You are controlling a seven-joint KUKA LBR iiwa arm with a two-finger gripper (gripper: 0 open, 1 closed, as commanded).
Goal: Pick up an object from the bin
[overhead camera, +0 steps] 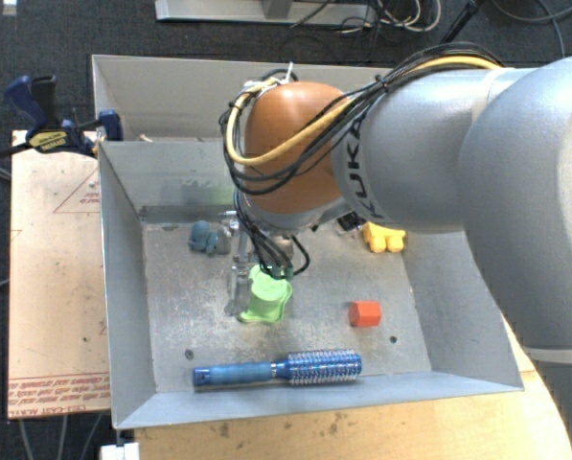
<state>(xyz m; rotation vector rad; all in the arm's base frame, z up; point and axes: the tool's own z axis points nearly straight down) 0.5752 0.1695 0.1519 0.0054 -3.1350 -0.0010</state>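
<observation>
My gripper (239, 303) hangs low in the middle of the bin, under the orange wrist cover. Its tip is down near the floor, right against the left side of a light green cup-like thing (268, 300). Part of that green thing's top is covered by the gripper body and cables. A small grey-blue lump (206, 240) lies just up and left of the gripper, near the back wall. Whether the green thing is gripped cannot be seen.
A blue hairbrush (278, 369) lies along the bin's front wall. An orange-red cube (365, 314) sits to the right of the green thing. A yellow toy (383, 239) lies at the back right, partly under the arm, which covers the bin's right side.
</observation>
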